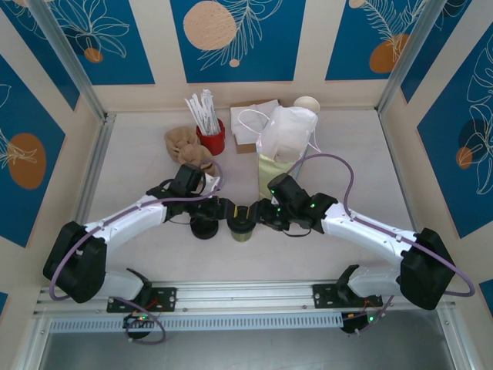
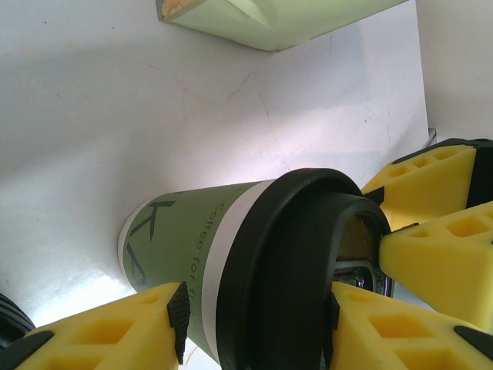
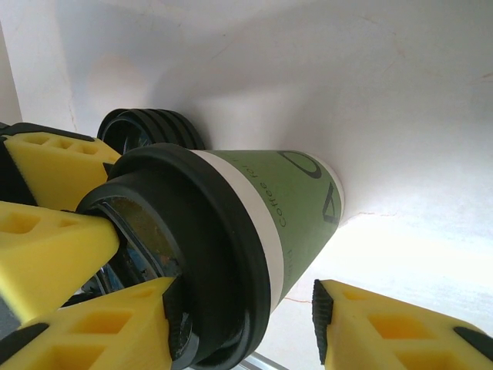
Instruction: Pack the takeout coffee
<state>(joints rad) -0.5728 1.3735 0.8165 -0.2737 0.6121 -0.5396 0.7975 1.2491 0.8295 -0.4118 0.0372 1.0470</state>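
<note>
The takeout coffee (image 1: 241, 223) stands upright on the white table (image 1: 139, 169), low in the middle of the overhead frame. Its black lid is on, and its green side is lettered "Coffee for". Both my arms reach in to it, one from each side of the frame.

My left gripper (image 2: 256, 312) straddles the cup at the bottom of its wrist frame. One yellow finger has its black pad right at the green wall, and the other is at the rim of the lid. No gap shows on either side. I cannot tell whether the pads press or merely touch, so I cannot say if those jaws are clamped.

My right gripper (image 3: 243, 304) straddles the same cup from the opposite side. The finger at lower left of its wrist frame sits against the lid. The finger at lower right stands off from the cup, with a strip of table showing between pad and paper. Those jaws are apart, around the cup but not gripping it.

A stack of black lids (image 1: 204, 227) sits just left of the cup in the overhead frame. I cannot tell whether they touch. Above the cup, near the centre, is a pale green paper bag (image 1: 271, 166), with a white plastic bag (image 1: 289, 131) above it. A red cup of white stirrers (image 1: 212, 139) is left of those bags, and stacked white cups (image 1: 306, 103) sit higher, right of centre.
</note>
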